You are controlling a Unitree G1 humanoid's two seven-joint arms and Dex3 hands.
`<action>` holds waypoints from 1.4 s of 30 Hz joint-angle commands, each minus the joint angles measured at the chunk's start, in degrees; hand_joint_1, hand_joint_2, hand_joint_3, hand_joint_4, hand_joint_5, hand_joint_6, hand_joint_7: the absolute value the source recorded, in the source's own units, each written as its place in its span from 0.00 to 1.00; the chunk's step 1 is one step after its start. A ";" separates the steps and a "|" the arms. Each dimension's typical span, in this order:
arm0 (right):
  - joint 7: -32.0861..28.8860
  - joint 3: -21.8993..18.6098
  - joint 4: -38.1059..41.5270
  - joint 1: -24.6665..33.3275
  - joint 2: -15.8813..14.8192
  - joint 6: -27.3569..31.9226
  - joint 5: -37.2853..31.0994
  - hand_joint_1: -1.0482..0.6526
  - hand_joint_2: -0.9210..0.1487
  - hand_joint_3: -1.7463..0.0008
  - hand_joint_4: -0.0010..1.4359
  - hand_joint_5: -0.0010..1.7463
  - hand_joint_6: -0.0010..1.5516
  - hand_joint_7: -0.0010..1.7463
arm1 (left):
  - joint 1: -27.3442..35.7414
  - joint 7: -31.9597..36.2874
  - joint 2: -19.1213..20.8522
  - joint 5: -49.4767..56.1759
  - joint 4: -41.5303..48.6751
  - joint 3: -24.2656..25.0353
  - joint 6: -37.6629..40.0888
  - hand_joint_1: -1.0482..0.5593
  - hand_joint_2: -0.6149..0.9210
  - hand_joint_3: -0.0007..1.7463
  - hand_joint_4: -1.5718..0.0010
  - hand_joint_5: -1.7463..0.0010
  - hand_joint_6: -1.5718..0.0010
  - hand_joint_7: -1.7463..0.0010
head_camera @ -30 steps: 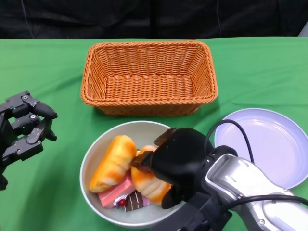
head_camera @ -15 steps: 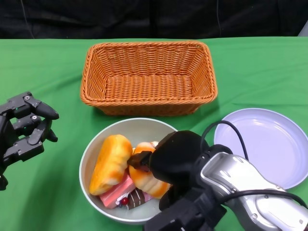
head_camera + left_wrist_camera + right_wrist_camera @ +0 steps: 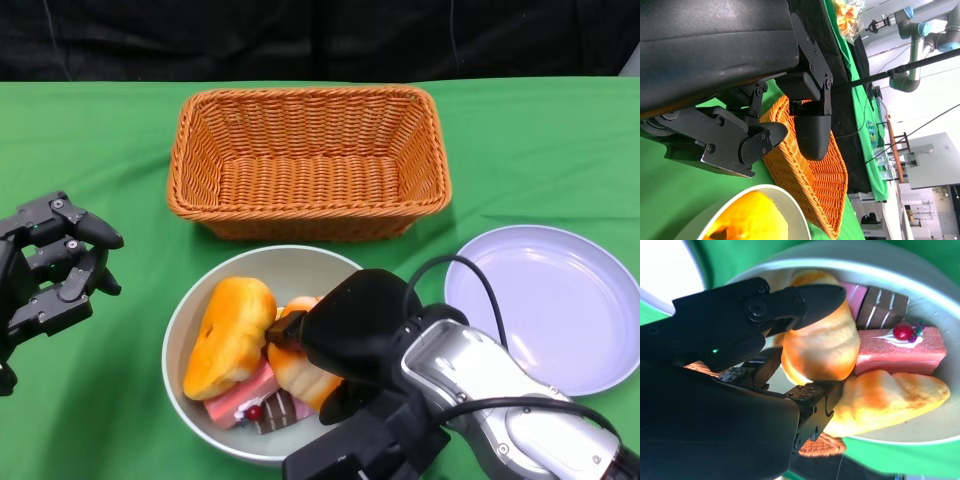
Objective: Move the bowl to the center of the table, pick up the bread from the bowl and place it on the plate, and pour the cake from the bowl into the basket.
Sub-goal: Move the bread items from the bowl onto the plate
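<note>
right hand (image 3: pixel 345 335) sank lower into bowl (image 3: pixel 190 310), fingers now clasping round bread (image 3: pixel 822 347) | bread not lifted, plate (image 3: pixel 560 300) bare | left hand (image 3: pixel 45 270) idle, fingers apart

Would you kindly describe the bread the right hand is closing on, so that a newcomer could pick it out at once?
Start at the grey bowl in front of the wicker basket. Two golden breads lie in it above pink and chocolate cake slices. The wanted bread is the rounder one between the right hand's fingers, not the longer loaf on the left.
</note>
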 commanded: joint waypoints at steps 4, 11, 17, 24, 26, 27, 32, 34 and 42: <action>-5.47 -0.29 7.78 1.81 0.30 -3.66 5.09 0.40 0.00 0.92 0.57 0.46 0.46 0.01 | 0.44 0.13 1.05 0.45 0.02 -0.01 -0.15 0.68 0.88 0.49 0.58 0.08 0.54 0.26; -16.14 -1.76 13.73 2.24 1.27 -7.82 9.55 0.46 0.04 1.00 0.59 0.51 0.69 0.04 | 0.22 0.01 1.03 0.63 0.93 -0.08 -1.26 0.68 0.87 0.51 0.57 0.07 0.55 0.25; -19.91 -2.76 13.92 2.27 0.97 -8.62 10.98 0.46 0.01 0.98 0.54 0.62 0.71 0.03 | 0.23 0.45 1.10 1.07 1.32 -0.22 -1.70 0.67 0.87 0.50 0.57 0.07 0.55 0.25; -23.99 -6.18 12.86 2.94 1.67 -10.03 15.51 0.48 0.00 0.98 0.51 0.76 0.74 0.03 | 0.12 0.42 0.69 1.02 1.07 0.01 -1.20 0.67 0.86 0.52 0.56 0.07 0.54 0.25; -24.17 -7.22 11.91 3.16 1.98 -9.53 16.78 0.49 0.00 0.99 0.49 0.87 0.75 0.04 | 0.05 0.55 0.56 1.00 1.08 0.01 -1.13 0.67 0.86 0.52 0.56 0.07 0.54 0.25; -24.11 -7.48 11.59 3.21 2.05 -9.37 17.10 0.50 0.00 0.99 0.48 0.91 0.76 0.04 | 0.02 0.61 0.54 1.04 1.15 0.01 -1.18 0.67 0.86 0.52 0.56 0.07 0.54 0.25; -24.06 -9.51 8.70 3.77 2.27 -9.08 19.16 0.50 0.00 1.00 0.51 0.87 0.75 0.04 | -0.03 0.82 0.41 1.24 1.31 -0.07 -1.24 0.68 0.86 0.52 0.56 0.07 0.55 0.25; -22.43 -10.54 5.57 4.13 2.04 -8.11 19.89 0.51 0.02 1.00 0.50 0.93 0.77 0.05 | -0.07 1.06 0.30 1.37 1.18 -0.15 -1.02 0.67 0.86 0.51 0.56 0.08 0.55 0.25; -13.73 -12.99 -3.97 5.29 1.29 -2.51 22.03 0.50 0.05 1.00 0.60 0.76 0.76 0.03 | -0.39 0.60 0.27 1.32 1.96 -0.13 -1.77 0.67 0.86 0.52 0.56 0.08 0.55 0.24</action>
